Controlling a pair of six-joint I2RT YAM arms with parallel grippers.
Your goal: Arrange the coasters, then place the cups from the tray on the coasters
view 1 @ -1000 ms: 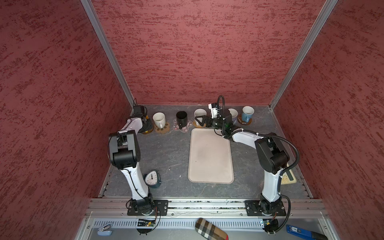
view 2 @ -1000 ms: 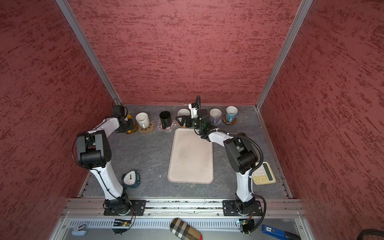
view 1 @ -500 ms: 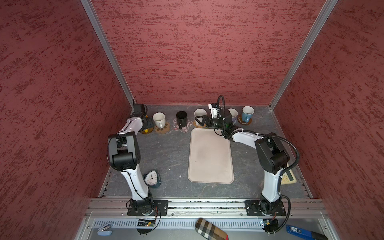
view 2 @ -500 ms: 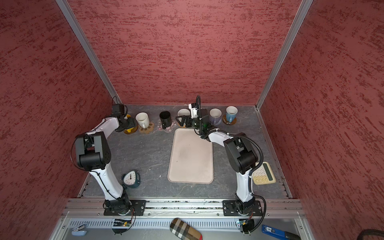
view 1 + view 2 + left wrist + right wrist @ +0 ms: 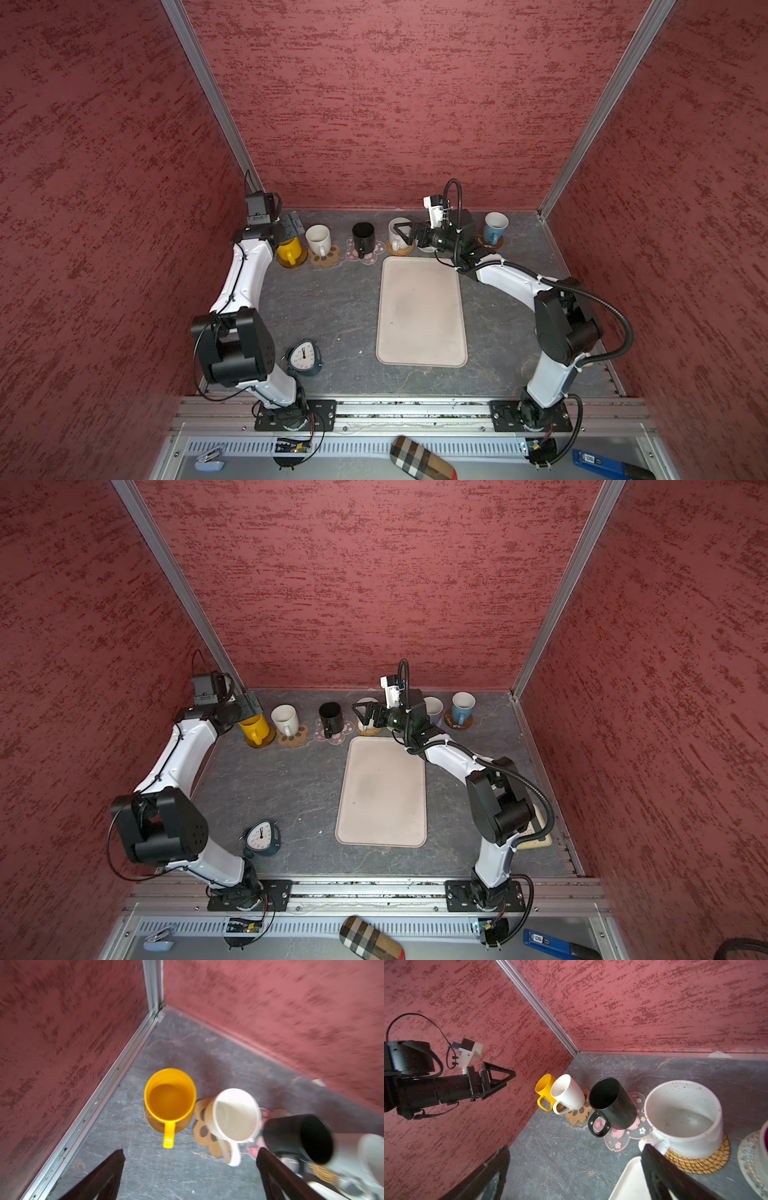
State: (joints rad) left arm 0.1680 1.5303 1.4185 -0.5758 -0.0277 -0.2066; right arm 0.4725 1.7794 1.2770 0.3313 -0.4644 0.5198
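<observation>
Hovering in the far left corner, my left gripper (image 5: 189, 1178) hangs over the yellow mug (image 5: 170, 1097) without touching it, jaws spread wide and nothing between them. That mug stands upright on a brown disc coaster (image 5: 153, 1126) close to the side wall. Just to its right the white mug (image 5: 234, 1113) sits on the tan paw coaster (image 5: 204, 1132), the two mugs nearly touching. Next along the back row, the black mug (image 5: 612, 1103) stands on the pink flower coaster (image 5: 623, 1136), handle turned to the near side. Then comes the speckled white mug (image 5: 683, 1120) on the woven rattan coaster (image 5: 702, 1159). My right gripper (image 5: 575, 1178) reaches in here, jaws likewise parted and grasping nothing. One finger (image 5: 660, 1167) crosses in front of that mug's handle; whether it touches, I cannot tell. At the edge of my right wrist view a mug with a red inside (image 5: 764, 1142) rests on the whitish patterned coaster (image 5: 749, 1157). In a top view the lavender-grey mug (image 5: 434, 708) shows behind my right wrist, and the light blue mug (image 5: 461, 706) ends the row on a brown coaster (image 5: 457, 725). The beige tray (image 5: 419, 311) lies flat mid-table, its far edge just before the rattan coaster.
</observation>
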